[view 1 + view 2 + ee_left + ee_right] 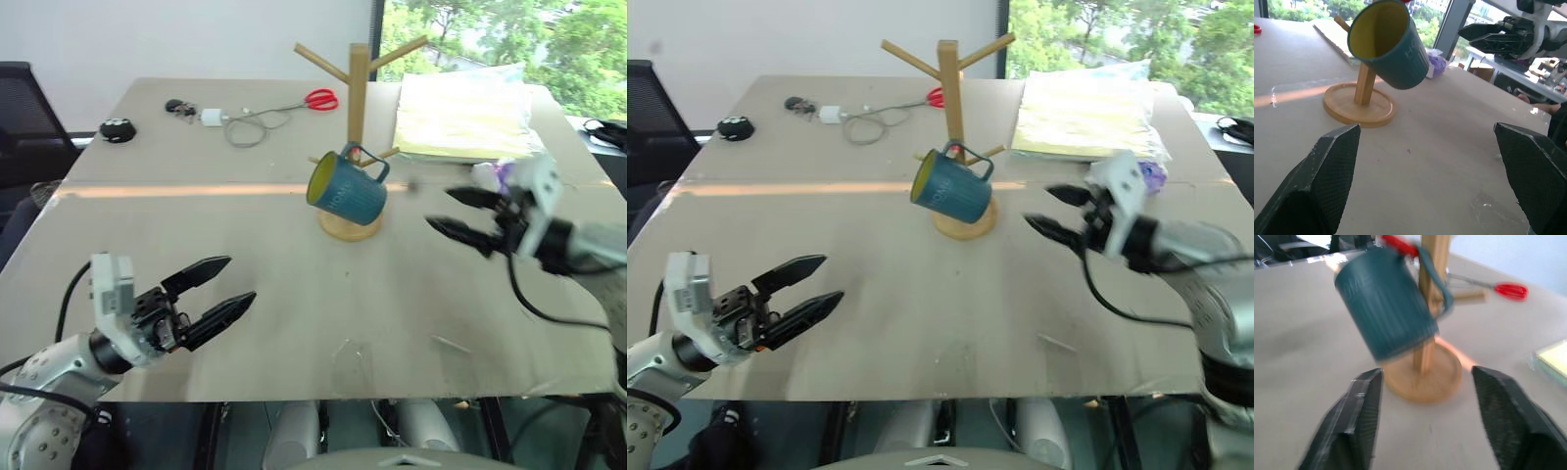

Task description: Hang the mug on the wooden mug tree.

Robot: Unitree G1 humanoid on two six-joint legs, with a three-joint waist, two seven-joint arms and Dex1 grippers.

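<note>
- Step in hand — the hang looks done: mug (350, 189) dangles by its loop handle from a low peg of the mug tree (359, 93), tilted, yellow-green mouth facing the robot's left and slightly up.
- Mug sits just above the tree's round base, touching the post side; nothing grips it.
- Mug: teal-blue, glossy, faint pale lettering on the side, intact.
- Right gripper (462, 212) — released, fingers spread and empty, to the right of the tree, near but apart from the mug.
- Left gripper (217, 290) — released too, empty, well apart from the tree, nearer the robot and to the left.
- Next move, my guess: clear the right arm away without nudging the mug; check it sits steady on the peg.
- Scissors (320, 99) lie behind the tree, a paper stack (460, 117) behind-right.
</note>
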